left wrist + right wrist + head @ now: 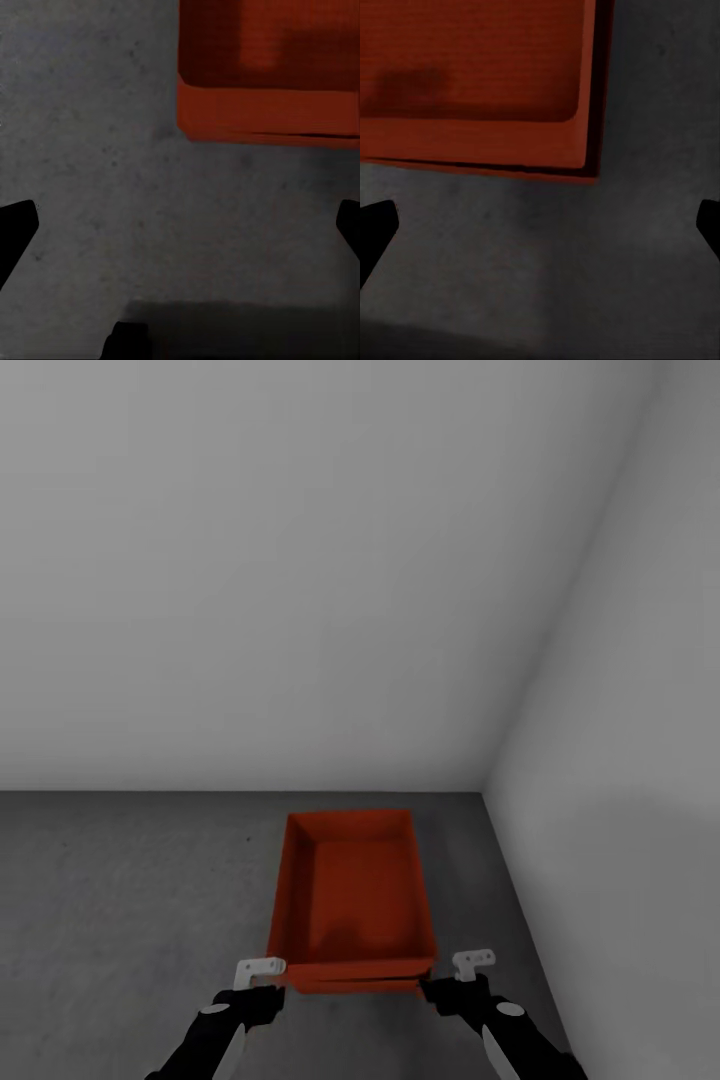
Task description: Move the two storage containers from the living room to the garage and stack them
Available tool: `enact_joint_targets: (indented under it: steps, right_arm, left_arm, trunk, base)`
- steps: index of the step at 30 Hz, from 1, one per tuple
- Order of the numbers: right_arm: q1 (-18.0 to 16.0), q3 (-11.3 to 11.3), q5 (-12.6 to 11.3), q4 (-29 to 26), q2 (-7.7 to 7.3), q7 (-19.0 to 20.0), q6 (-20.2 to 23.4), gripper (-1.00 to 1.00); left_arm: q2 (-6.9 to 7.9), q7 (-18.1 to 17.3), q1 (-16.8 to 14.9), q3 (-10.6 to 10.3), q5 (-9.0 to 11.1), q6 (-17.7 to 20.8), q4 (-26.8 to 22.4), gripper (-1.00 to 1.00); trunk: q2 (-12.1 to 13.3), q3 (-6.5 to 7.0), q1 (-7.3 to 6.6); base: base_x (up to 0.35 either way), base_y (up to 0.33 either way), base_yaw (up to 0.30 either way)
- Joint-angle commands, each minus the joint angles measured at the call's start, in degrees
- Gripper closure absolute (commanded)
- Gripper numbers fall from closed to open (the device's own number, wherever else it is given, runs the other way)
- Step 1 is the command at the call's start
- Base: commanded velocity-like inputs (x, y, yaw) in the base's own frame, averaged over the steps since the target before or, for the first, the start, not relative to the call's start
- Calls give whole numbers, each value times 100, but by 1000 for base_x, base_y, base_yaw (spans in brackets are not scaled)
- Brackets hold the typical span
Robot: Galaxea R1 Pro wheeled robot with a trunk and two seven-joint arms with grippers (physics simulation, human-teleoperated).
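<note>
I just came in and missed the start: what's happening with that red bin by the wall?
The two red-orange plastic storage containers sit nested, one on the other, on the dark grey concrete floor near the corner of pale grey walls. The left gripper and the right gripper hang open just beside the stack's near corners, holding nothing.

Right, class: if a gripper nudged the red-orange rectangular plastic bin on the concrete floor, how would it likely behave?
The red-orange rectangular plastic bin would probably slide rather than tip or roll: it sits low and flat-bottomed on the speckled concrete floor. It is empty, so likely light. A second rim line under its front edge suggests a nested pair that might shift.
</note>
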Motion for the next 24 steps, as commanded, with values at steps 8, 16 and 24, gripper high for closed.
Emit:
enact_joint_targets:
  steps: [8, 16, 24]
  right_arm:
    - [0, 9, -19, -12, -2, 4, 34, -100]
    - [0, 10, -3, -9, -2, -3, 34, -100]
    - [0, 6, 14, 684, -27, -79, -88, -100]
  left_arm:
    - [15, 23, 2, -10, 32, 30, -10, -100]
    - [96, 34, 3, 39, -15, -357, 328, -100]
    - [351, 36, 3, 48, 10, -1662, 2067, -100]
  trunk:
    - [320, 140, -180]
    - [641, 284, -356]
    - [962, 427, -532]
  base:
    - [-310, 0, 0]
    - [-54, 0, 0]
    - [-3, 0, 0]
